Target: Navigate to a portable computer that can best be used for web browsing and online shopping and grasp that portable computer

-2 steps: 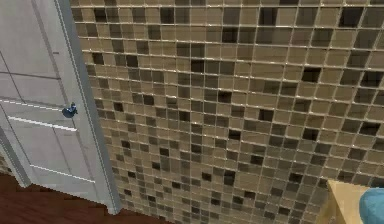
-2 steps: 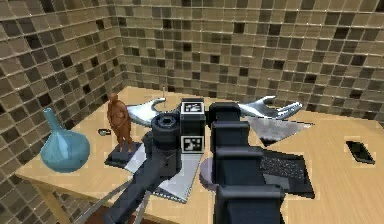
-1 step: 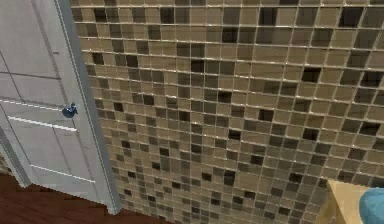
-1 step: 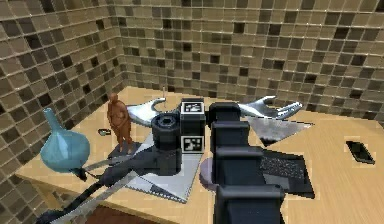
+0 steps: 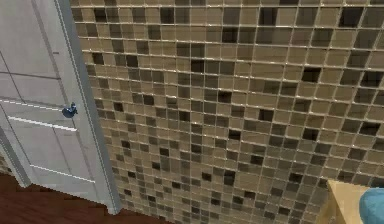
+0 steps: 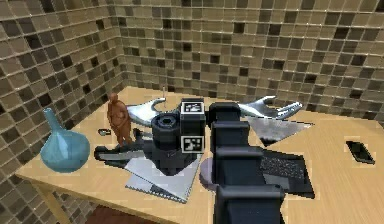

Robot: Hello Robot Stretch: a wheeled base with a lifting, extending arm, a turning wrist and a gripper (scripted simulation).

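A pale wooden table (image 6: pixel 330 185) stands against a tiled wall in the arm side view. The dark arm bar (image 6: pixel 245 185) rises over it, ending in two white marked squares (image 6: pixel 192 125). Left of them is my gripper (image 6: pixel 112 155), with its thin fingers low over the tabletop. I cannot tell whether it holds anything. A silver-grey hand-shaped object (image 6: pixel 275 110) stands behind the arm, and a similar silver part (image 6: pixel 148 105) shows left of the squares. A dark keyboard slab (image 6: pixel 288 170) lies right of the arm. A flat grey-white sheet (image 6: pixel 160 182) lies under the gripper's body.
A blue vase (image 6: pixel 62 150) and a brown statuette (image 6: pixel 118 120) stand at the table's left end. A dark phone (image 6: pixel 360 152) lies at its right. The forward view has a white door (image 5: pixel 40 100) with a blue knob (image 5: pixel 69 111), a mosaic wall (image 5: pixel 230 100) close ahead, and a table corner (image 5: pixel 350 200).
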